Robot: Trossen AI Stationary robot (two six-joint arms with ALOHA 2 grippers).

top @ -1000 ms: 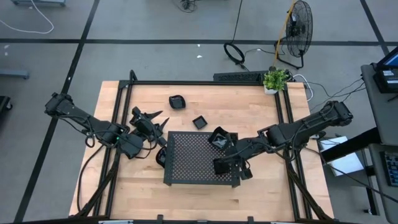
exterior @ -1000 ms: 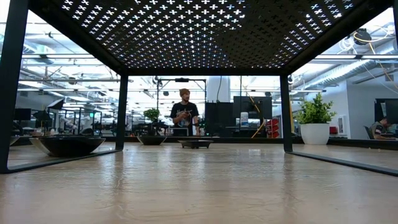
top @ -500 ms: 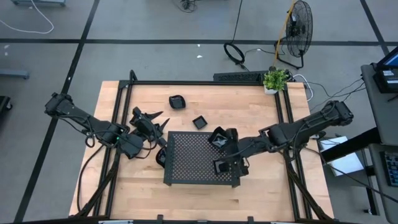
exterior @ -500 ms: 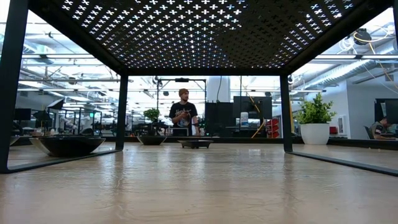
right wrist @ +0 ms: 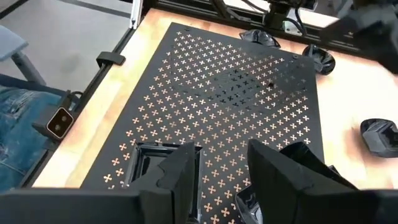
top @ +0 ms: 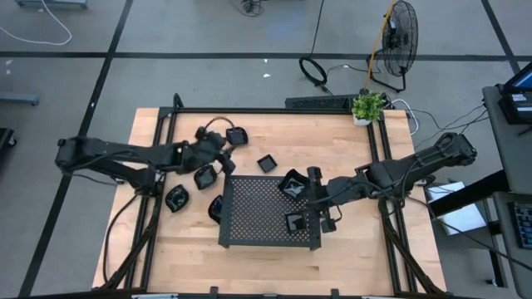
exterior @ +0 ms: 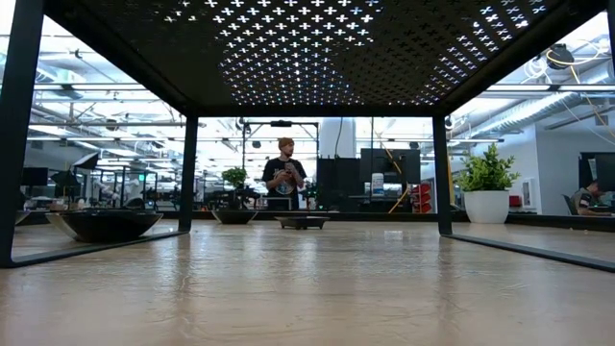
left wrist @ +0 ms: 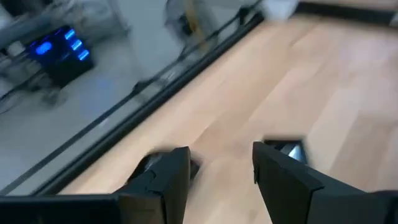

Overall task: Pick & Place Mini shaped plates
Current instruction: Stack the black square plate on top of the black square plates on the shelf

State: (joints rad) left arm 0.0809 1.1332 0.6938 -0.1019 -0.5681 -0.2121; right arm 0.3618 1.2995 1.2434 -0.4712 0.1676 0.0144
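Several mini shaped plates, small and glossy black, lie about. One [top: 237, 135] sits near the far edge, one [top: 266, 163] just beyond the tray, and others [top: 204, 176] [top: 176, 198] on the table's left. Two rest on the dark perforated tray [top: 258, 212]: an angular one [top: 293, 184] and a square one [top: 295, 222] [right wrist: 158, 158]. My left gripper [top: 226, 158] [left wrist: 221, 180] hangs open above bare wood between the far plates. My right gripper [top: 317, 214] [right wrist: 221, 180] stands open above the tray's right end, just above the square plate.
The tray stands on legs at mid-table; the low view looks beneath it at plates [exterior: 101, 224] [exterior: 303, 221] lying on the wood. A potted plant [top: 368, 105] stands at the far right corner. Black rails [top: 266, 111] frame the table. A person [exterior: 285, 173] stands far behind it.
My left gripper has swung from the table's left side toward the far edge and to the right, sinking a little, and uncovered two plates that lay under the arm. My right gripper has drawn up and back off the square plate, which stays flat on the tray.
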